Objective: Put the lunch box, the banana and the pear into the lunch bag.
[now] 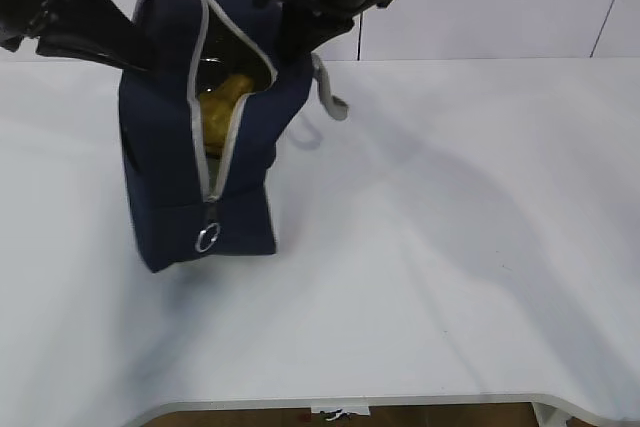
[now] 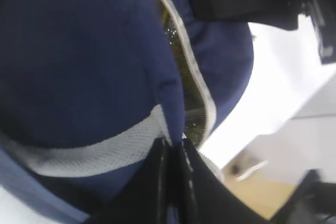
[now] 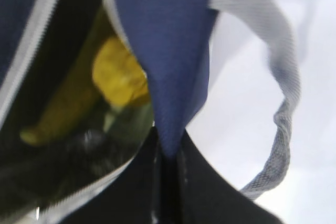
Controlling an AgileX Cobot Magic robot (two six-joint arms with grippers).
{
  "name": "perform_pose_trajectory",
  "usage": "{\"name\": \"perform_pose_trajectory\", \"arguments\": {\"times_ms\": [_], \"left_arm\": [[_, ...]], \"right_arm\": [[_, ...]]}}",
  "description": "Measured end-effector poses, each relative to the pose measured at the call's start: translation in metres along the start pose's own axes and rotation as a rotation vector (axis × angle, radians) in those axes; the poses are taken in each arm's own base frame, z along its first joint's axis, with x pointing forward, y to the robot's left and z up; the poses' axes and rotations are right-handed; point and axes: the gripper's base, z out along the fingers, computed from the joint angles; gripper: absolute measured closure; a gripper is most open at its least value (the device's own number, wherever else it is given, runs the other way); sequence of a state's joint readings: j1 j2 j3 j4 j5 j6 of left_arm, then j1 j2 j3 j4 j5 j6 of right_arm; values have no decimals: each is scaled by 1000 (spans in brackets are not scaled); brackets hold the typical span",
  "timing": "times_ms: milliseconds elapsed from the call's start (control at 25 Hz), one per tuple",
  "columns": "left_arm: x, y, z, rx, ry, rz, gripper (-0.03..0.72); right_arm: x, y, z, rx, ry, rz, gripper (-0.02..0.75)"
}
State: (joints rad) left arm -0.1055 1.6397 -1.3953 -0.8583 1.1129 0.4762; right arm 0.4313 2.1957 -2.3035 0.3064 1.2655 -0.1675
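The lunch bag (image 1: 185, 147) hangs above the white desk (image 1: 450, 247), held up at its top by both arms, its grey zipper (image 1: 215, 127) run open down the near face to the ring pull (image 1: 207, 238) low on the bag. The left gripper (image 2: 173, 182) has its jaws clenched on the bag's top edge just by a grey handle strap (image 2: 89, 153); the fabric is pinched thin between them in the left wrist view. The right gripper (image 3: 168, 182) is likewise clamped on the opposite lip of navy fabric, with the other grey loop handle (image 3: 281, 103) hanging free to its side.

Between the two held lips the mouth gapes, and the contents lie below and inward of both jaws. In the right wrist view the pear (image 3: 119, 77) shows as a yellow bumpy lump, and the banana (image 3: 68, 103) runs slantwise beside it, its long axis pointing down into the bag. A pale greenish patch under them may be the lunch box lid, but it is too blurred to be sure. From the exterior view only yellow fruit shows through the opening.

Judging by this, the fruit at least is already inside, and what remains turns on the two lips: they sit apart across the opening, so any closing would need them brought toward each other along the zipper line
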Motion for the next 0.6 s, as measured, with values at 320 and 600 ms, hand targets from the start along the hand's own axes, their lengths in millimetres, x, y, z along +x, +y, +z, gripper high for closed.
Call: {"name": "perform_pose_trajectory", "arguments": {"times_ms": [320, 600], "left_arm": [[-3, -25, 38, 91, -16, 12, 691], [-2, -36, 73, 131, -17, 51, 691]], "right_arm": [[9, -3, -43, 176, -6, 28, 738], [17, -9, -42, 229, 30, 36, 738]]}}
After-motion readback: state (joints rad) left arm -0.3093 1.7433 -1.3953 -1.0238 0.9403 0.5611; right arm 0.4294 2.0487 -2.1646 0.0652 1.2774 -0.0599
